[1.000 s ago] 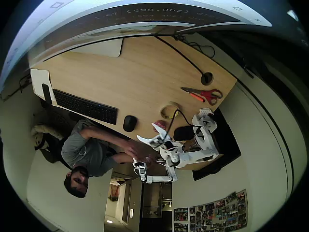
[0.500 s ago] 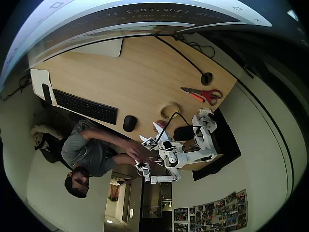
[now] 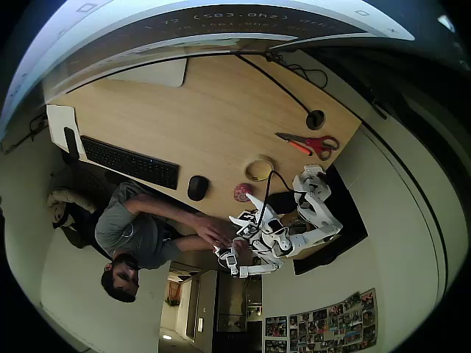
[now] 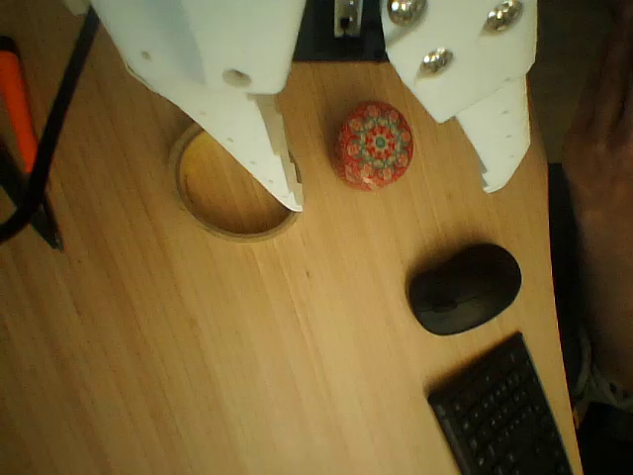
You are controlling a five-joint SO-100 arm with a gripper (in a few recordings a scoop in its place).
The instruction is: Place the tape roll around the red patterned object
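Two targets apart: tape roll (image 4: 226,193) beside red patterned object (image 4: 376,145).
We risk nudging the roll; gripper (image 4: 396,188) jaws open, empty.

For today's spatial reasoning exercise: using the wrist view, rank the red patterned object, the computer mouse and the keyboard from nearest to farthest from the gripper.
Measured from the gripper, whose fingers stand apart:
1. The red patterned object, lying between the fingers.
2. The computer mouse, lower right of the gripper.
3. The keyboard, at the bottom right corner.
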